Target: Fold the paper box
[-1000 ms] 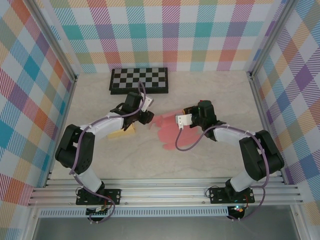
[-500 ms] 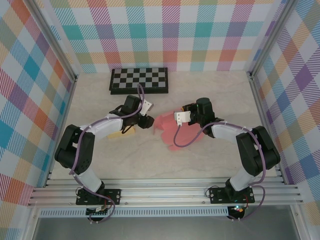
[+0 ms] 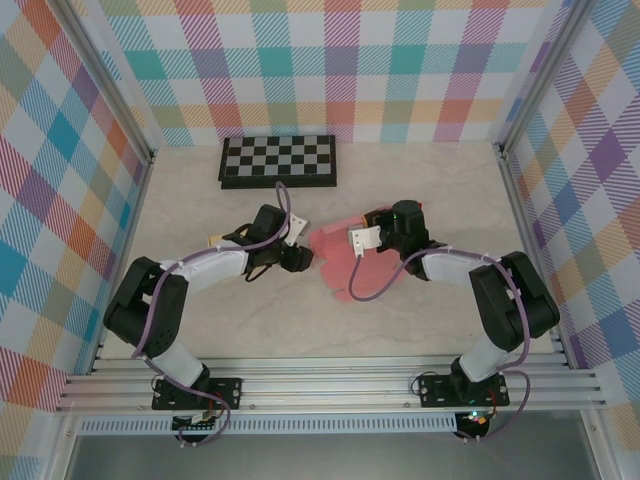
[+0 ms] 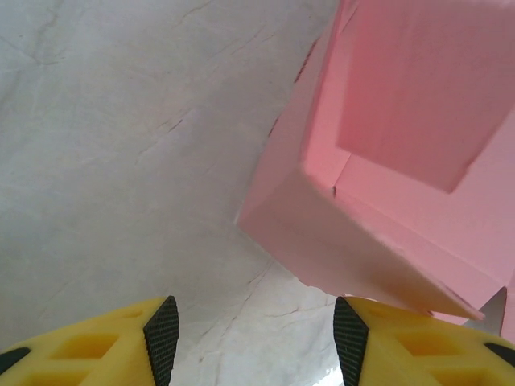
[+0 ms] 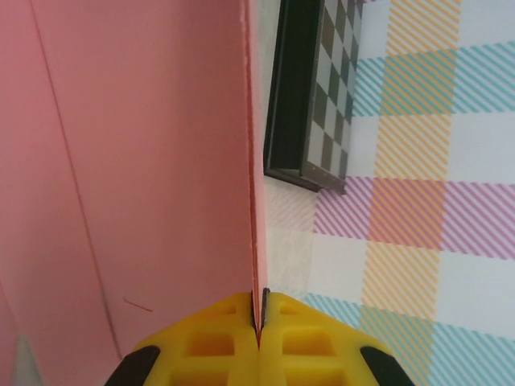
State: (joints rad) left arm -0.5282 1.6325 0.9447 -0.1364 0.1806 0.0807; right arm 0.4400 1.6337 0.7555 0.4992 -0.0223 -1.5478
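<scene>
A pink paper box (image 3: 340, 262), partly folded, is seen on the pale table (image 3: 300, 330) near its middle, between the two arms. A chessboard (image 3: 278, 160) lies well apart at the far side. The right claw (image 5: 259, 310) is pressed fully shut on the top edge of one upright pink wall. The left claw (image 4: 253, 338) is held about half open with nothing between its jaws, the box's left corner lying just beyond the tips. The box is judged to be light, thin card: easily bent, readily creased, and likely to slide on the smooth table. A hold is best taken on a panel edge close to a fold line, with the other side pinned.
</scene>
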